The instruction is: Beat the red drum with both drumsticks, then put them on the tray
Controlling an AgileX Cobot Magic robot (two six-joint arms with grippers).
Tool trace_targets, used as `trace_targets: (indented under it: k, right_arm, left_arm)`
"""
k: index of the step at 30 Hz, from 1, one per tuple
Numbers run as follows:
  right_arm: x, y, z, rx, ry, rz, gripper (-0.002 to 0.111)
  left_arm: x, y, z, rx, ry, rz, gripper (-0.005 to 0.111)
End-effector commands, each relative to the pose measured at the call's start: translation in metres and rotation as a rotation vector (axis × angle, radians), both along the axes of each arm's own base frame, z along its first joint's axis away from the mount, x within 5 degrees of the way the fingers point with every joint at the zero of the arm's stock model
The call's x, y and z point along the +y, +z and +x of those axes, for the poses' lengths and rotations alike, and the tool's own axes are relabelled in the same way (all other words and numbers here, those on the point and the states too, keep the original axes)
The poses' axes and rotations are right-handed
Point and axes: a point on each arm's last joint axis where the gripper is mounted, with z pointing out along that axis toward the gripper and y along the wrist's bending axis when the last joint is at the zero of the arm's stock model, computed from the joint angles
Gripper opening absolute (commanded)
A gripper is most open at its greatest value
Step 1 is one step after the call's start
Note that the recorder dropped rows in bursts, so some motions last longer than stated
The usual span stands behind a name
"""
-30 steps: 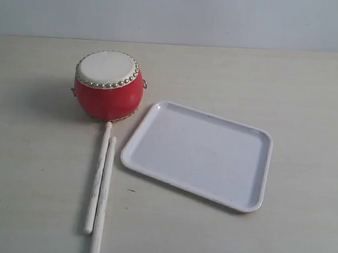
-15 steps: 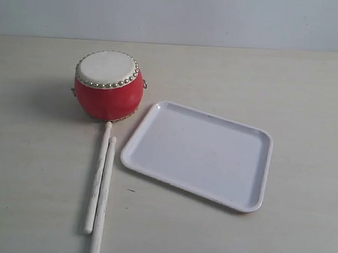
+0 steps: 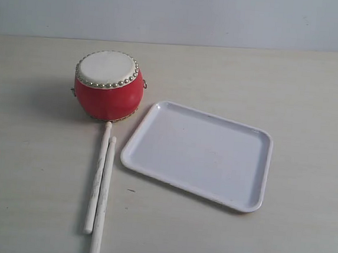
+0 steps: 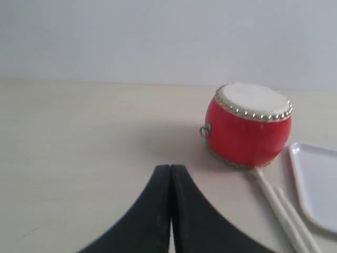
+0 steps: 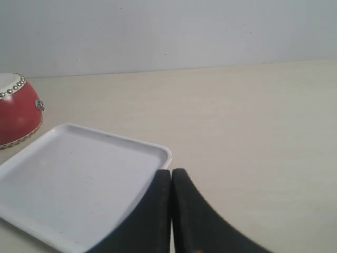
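Note:
The red drum [image 3: 107,85] stands upright on the table at the left, cream skin up. Two whitish drumsticks [image 3: 100,185] lie side by side on the table, running from the drum's base toward the near edge. The white tray [image 3: 197,154] lies flat to the right of them with nothing on it. Neither gripper shows in the exterior view. My left gripper [image 4: 171,167] is shut and holds nothing, with the drum [image 4: 247,125] and the drumsticks [image 4: 281,211] off to one side. My right gripper [image 5: 171,172] is shut and holds nothing, near a corner of the tray [image 5: 68,184].
The pale wooden table [image 3: 29,167] stretches around the objects, and a plain light wall [image 3: 179,12] rises behind it. The near end of one drumstick lies close to the lower border of the exterior view.

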Motion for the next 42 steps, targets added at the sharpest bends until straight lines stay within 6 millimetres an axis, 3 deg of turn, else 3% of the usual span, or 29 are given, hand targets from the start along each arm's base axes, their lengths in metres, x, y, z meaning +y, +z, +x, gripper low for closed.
trace_targets:
  k: [1,9,17,20,25,31,35,42]
  right_arm:
    - [0.0,-0.001,0.0,-0.005,0.001,-0.001,0.0]
    - [0.0,-0.001,0.0,-0.005,0.001,-0.001,0.0]
    - [0.0,-0.001,0.0,-0.005,0.001,-0.001,0.0]
    - [0.0,-0.001,0.0,-0.005,0.001,-0.001,0.0]
    - [0.0,-0.001,0.0,-0.005,0.001,-0.001,0.0]
    - [0.0,-0.001,0.0,-0.005,0.001,-0.001,0.0]
    - [0.0,-0.001,0.0,-0.005,0.001,-0.001,0.0]
    - [0.0,-0.001,0.0,-0.005,0.001,-0.001,0.0]
  left_arm:
    - [-0.002,0.009,0.001,-0.076,0.008,-0.246,0.0]
    - [-0.003,0.014,0.001,-0.083,0.013,-0.551,0.0]
    - [-0.004,0.015,0.0,-0.078,0.009,-0.591,0.0]
    - [-0.004,0.037,-0.003,-0.144,-0.018,-0.523,0.0]
    - [-0.004,0.091,-0.019,-0.305,-0.072,-0.446,0.0]
    - [-0.007,0.14,-0.024,-0.344,-0.117,-0.359,0.0]
    - [-0.013,0.167,-0.013,-0.288,-0.158,-0.249,0.0]
    - [-0.034,0.189,0.035,0.054,-0.311,-0.201,0.0]
